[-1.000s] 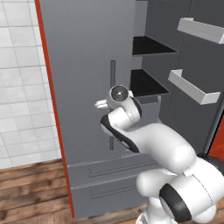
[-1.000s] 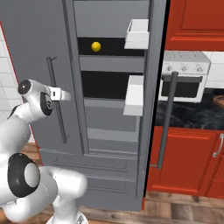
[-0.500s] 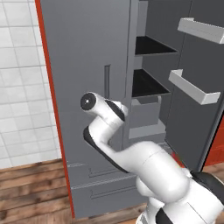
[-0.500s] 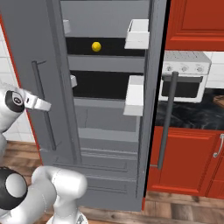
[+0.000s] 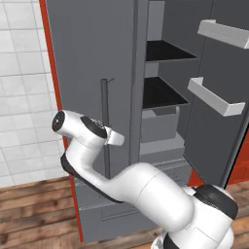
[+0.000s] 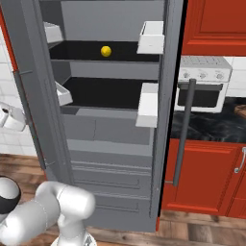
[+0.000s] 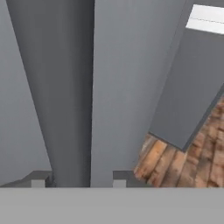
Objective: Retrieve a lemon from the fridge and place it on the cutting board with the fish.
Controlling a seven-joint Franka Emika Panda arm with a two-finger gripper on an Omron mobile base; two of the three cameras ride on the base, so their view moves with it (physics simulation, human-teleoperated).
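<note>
Yellow and small, the lemon [image 6: 106, 50] was seen on the upper black shelf [image 6: 91, 52] inside the fridge [image 6: 110, 144], well apart from the gripper. Both fridge doors were swung open, with white bins [image 6: 150, 38] carried on the right door and another bin [image 6: 63, 93] on the left. The gripper [image 5: 115, 138] was held at the left door's bar handle [image 5: 104, 121]. In the hand view the fingertips [image 7: 119, 181] were set apart with the handle [image 7: 72, 87] running up between them, the jaws spread rather than pressed together; whether the pads touched the bar could not be told. Wooden flooring [image 7: 183, 153] was visible below the door. A white oven [image 6: 204, 81] stood beside red cabinets [image 6: 206, 178].
</note>
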